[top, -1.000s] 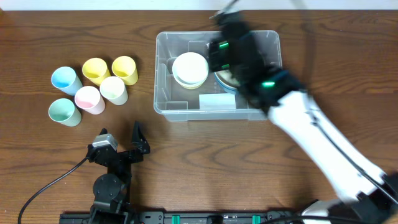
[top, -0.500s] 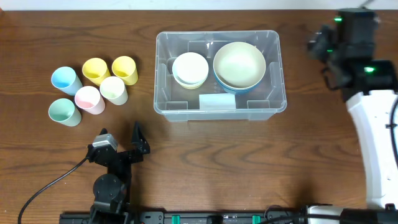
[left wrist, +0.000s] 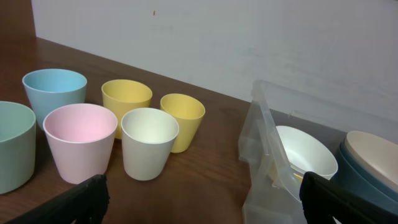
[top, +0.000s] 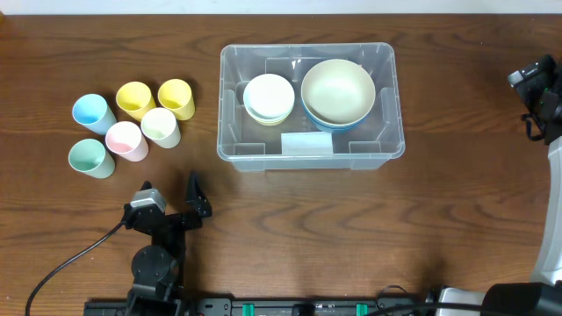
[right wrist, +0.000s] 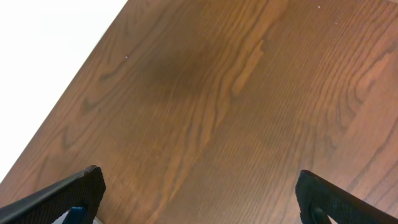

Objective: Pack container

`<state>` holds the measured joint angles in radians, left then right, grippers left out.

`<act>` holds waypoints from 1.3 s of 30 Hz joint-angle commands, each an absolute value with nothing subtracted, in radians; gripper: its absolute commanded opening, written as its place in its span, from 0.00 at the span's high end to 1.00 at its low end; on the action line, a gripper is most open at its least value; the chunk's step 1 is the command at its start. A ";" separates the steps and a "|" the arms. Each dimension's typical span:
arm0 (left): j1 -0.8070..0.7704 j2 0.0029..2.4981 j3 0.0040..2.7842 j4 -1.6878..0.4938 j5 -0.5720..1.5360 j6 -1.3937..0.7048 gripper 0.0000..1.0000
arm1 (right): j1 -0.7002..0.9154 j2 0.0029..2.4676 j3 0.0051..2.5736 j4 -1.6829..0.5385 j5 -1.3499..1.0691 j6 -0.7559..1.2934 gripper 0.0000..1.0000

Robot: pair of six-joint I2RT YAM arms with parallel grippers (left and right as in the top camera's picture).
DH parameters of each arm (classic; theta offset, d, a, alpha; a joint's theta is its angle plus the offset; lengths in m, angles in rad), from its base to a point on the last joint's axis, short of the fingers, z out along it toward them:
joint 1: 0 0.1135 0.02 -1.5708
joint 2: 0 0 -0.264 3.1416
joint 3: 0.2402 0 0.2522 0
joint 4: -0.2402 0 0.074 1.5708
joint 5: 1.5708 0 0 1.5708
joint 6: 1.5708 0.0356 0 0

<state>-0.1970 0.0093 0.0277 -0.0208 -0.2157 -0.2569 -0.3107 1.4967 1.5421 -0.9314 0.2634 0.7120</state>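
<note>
Your right gripper (right wrist: 199, 202) is hanging wide open, holding nothing, well right of the container (top: 387, 140), which is sitting mid-table with bowls (top: 338, 90) inside. Your left gripper (left wrist: 211, 205) is gaping empty too, facing the cups (top: 160, 125). I'd be grabbing the nearest one squarely, without knocking its neighbours.

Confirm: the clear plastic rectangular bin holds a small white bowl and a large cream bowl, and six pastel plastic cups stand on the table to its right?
Wrong on one point: the six pastel plastic cups stand to the left of the clear plastic rectangular bin, not its right, as the overhead view shows. The small white bowl and large cream bowl are inside it.
</note>
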 commanded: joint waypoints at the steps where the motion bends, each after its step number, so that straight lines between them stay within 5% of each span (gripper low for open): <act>1: -0.192 0.004 0.005 -0.045 -0.213 -0.269 0.02 | -0.314 1.491 1.550 -0.936 0.273 0.728 0.01; 12: -0.192 0.137 0.431 -0.402 -0.096 -0.255 0.02 | -0.314 1.491 1.550 -0.936 0.273 0.728 0.01; 26: -0.192 1.071 1.396 -1.103 0.000 -0.243 0.02 | -0.314 1.491 1.550 -0.936 0.273 0.728 0.01; 39: -0.165 1.398 1.460 -1.065 -0.118 -0.150 0.02 | -0.314 1.491 1.550 -0.936 0.273 0.728 0.01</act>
<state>-0.1909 1.3472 1.4460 -1.0637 -0.0624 -0.2115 -0.3111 1.4967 1.5421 -0.9344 0.2619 0.7162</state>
